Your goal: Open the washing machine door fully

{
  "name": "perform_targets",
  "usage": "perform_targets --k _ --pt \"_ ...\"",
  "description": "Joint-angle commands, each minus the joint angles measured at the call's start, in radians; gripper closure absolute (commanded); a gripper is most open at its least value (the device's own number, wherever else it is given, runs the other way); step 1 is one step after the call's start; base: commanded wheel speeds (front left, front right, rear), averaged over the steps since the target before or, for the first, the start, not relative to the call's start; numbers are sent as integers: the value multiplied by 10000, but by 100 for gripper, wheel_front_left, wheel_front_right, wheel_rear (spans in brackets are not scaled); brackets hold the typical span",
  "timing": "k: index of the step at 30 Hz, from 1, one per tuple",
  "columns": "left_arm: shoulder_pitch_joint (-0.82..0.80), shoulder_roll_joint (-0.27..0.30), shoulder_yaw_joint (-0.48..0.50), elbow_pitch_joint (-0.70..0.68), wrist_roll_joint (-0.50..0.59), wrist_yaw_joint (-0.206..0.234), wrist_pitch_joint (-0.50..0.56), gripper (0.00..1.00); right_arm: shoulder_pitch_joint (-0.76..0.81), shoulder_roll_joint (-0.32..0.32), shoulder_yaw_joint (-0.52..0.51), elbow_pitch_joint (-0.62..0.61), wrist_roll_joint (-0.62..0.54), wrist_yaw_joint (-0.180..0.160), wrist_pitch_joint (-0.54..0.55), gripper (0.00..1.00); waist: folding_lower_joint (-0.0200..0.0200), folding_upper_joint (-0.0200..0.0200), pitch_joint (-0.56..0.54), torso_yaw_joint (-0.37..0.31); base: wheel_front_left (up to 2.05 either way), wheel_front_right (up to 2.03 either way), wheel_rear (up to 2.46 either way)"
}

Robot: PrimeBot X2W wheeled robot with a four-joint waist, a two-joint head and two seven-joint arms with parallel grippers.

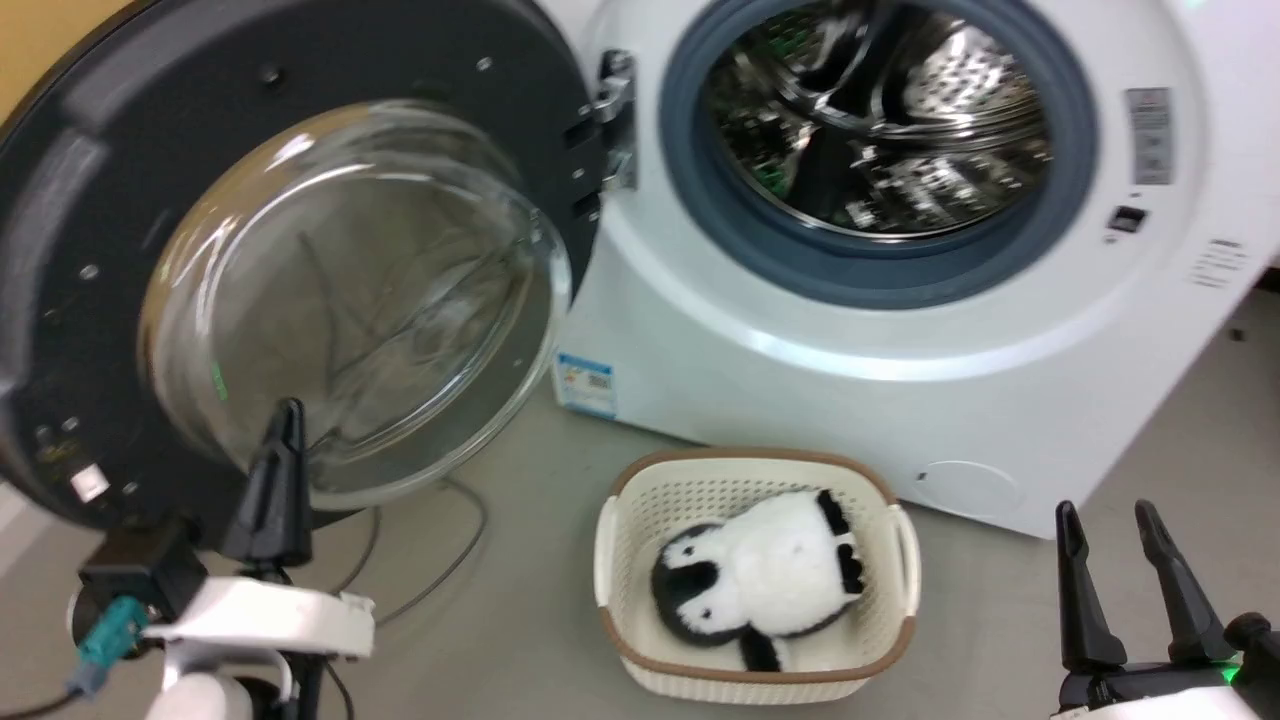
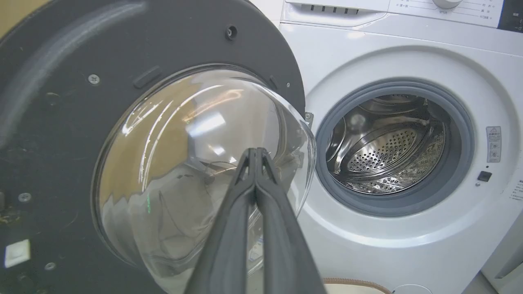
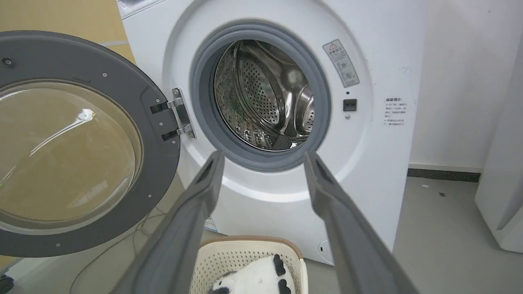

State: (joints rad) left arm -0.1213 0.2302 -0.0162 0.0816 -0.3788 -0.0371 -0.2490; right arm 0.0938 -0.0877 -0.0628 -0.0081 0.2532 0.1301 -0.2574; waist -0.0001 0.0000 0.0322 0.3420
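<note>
The washing machine door (image 1: 110, 200) is swung wide to the left on its metal hinge (image 1: 610, 120), its bulging glass bowl (image 1: 350, 290) facing me. The door (image 2: 53, 122) also spans the left wrist view, and the door (image 3: 155, 134) shows at the left of the right wrist view. The steel drum (image 1: 880, 110) lies exposed inside its grey rubber ring. My left gripper (image 1: 285, 415) is shut with nothing in it, its tips in front of the glass bowl's lower edge; touching or apart, I cannot tell. At the lower right my right gripper (image 1: 1105, 520) is open and empty, away from the washer.
A cream basket (image 1: 900, 560) holding a black-and-white plush penguin (image 1: 770, 580) stands on the grey floor before the washer. Thin cables (image 1: 450, 560) trail on the floor under the door. A white wall (image 3: 457, 81) and a white unit (image 3: 502, 196) stand to the washer's right.
</note>
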Motion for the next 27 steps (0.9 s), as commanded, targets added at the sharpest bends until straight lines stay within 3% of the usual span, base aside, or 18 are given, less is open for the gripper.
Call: perform_targets --k 1,7,20,21,22,27 --pt "199 -56 -26 -141 4 3 -74 100 113 50 14 -183 -64 6 -38 0 1 0 -235 -273 0 0 0" --pt "911 -210 -443 -498 175 -27 -76 100 493 104 141 -723 -417 6 -41 0 1 0 -517 -826 0 0 0" --pt "1978 -588 -1052 -436 499 -64 -114 100 780 135 328 -528 -656 6 -42 0 1 0 -601 -2072 0 0 0" --pt "2025 -631 -997 -409 491 -31 -117 67 798 117 358 -527 -667 6 -43 0 1 0 -600 -2143 0 0 0" --pt "2072 -641 -974 -372 537 -8 -120 0 818 98 385 -527 -683 6 -43 0 1 0 -603 -2208 0 0 0" --pt "2251 -783 -880 -380 956 66 -125 0 890 87 423 -507 -682 6 -43 0 1 0 -621 -2416 0 0 0"
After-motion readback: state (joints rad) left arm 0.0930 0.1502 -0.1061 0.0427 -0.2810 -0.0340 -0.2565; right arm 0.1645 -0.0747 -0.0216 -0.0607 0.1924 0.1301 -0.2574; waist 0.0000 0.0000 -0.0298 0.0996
